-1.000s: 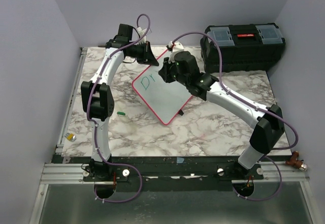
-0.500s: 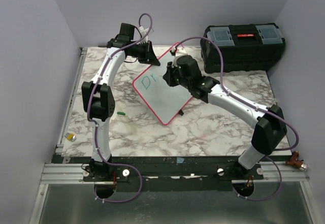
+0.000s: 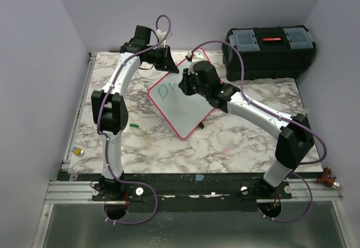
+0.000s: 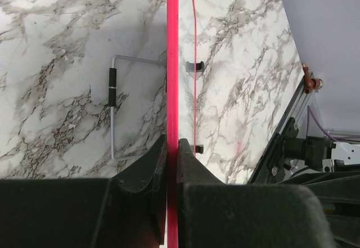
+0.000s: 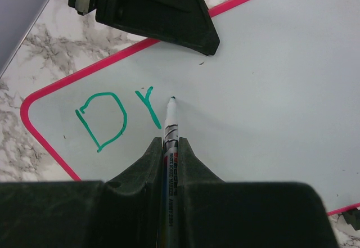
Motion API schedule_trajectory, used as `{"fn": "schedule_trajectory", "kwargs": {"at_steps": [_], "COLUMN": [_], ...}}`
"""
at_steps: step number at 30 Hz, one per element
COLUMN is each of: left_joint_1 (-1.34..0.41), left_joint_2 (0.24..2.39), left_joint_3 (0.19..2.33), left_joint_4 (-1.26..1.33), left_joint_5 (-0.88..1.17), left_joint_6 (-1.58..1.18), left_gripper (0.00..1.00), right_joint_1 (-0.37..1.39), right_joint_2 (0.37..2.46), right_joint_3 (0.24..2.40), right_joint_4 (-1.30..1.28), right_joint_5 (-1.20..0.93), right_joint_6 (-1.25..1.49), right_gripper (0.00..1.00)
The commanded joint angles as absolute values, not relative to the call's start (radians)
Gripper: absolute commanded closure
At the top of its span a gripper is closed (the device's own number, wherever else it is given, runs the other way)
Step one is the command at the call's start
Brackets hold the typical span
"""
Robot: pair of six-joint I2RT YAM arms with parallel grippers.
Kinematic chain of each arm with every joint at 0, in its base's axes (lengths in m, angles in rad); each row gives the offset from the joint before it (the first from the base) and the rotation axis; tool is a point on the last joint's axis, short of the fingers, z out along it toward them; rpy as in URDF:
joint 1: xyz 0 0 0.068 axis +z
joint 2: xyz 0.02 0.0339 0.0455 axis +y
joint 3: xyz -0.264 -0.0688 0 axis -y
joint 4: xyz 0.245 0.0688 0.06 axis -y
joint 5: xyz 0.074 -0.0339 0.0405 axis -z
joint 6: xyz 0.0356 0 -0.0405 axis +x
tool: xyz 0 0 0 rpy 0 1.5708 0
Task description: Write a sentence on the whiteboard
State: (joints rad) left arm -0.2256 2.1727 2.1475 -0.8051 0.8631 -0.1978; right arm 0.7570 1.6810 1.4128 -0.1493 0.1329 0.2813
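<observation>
My left end effector point(image 4: 172, 142) clamps the whiteboard point(image 5: 270, 79) rim; my right end effector point(image 5: 170, 144) grips a marker point(image 5: 170, 125), tip beside green "Dr" point(image 5: 121, 121).

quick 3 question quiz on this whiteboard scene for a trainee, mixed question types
1. True or false: the left gripper is shut on the rim of the whiteboard.
2. Which green letters are on the board? A) Dr B) Dream C) none
3. Fill in: the right gripper is shut on a ____.

Key: 1 true; 2 A; 3 marker.
</observation>
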Motion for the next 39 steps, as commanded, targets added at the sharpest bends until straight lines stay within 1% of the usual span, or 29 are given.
{"fn": "schedule_trajectory", "kwargs": {"at_steps": [1, 23, 29, 39], "left_joint_1": [-0.261, -0.263, -0.265, -0.270], "left_joint_2": [2.160, 2.154, 2.153, 2.155], "left_joint_3": [2.156, 2.147, 2.143, 2.146], "left_joint_4": [-0.848, -0.847, -0.843, -0.835], "left_joint_5": [0.845, 0.841, 0.840, 0.839], "left_joint_6": [-0.147, -0.144, -0.145, -0.152], "left_gripper": [1.00, 1.00, 1.00, 1.00], "right_joint_1": [0.752, 0.726, 0.726, 0.725], "right_joint_2": [1.709, 1.729, 1.742, 1.747], "right_joint_3": [1.450, 1.444, 1.479, 1.440], "right_joint_4": [-0.120, -0.144, -0.135, -0.119], "right_joint_5": [0.107, 0.150, 0.108, 0.027], "right_joint_6": [0.294, 0.266, 0.267, 0.268], "right_gripper": [1.00, 0.99, 0.99, 0.99]}}
